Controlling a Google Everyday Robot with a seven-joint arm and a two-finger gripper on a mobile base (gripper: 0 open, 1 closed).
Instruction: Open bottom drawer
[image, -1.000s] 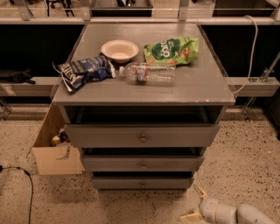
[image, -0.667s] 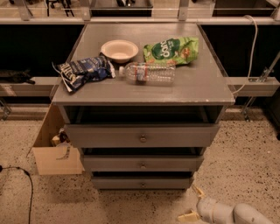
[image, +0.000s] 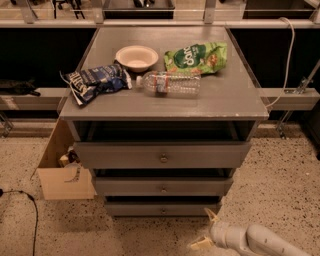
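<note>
The grey cabinet (image: 165, 102) has three drawers. The bottom drawer (image: 135, 208) is the lowest, a flat grey front with a small round knob (image: 163, 210) at its centre. Its front sits furthest back of the three, with a dark gap above it. My gripper (image: 206, 230) is low over the floor at the bottom right, just right of and in front of the bottom drawer's right end. Its two pale fingers (image: 212, 216) are spread apart, holding nothing and touching nothing. The white arm (image: 255, 242) runs off to the lower right.
On the cabinet top lie a blue snack bag (image: 95, 80), a cream bowl (image: 136, 57), a plastic bottle (image: 170, 83) and a green bag (image: 196, 57). A cardboard box (image: 62, 172) stands at the cabinet's left. A black cable (image: 30, 210) lies on the speckled floor.
My gripper has moved a little to the left, closer to the bottom drawer's right end. The cabinet and the things on it have not moved.
</note>
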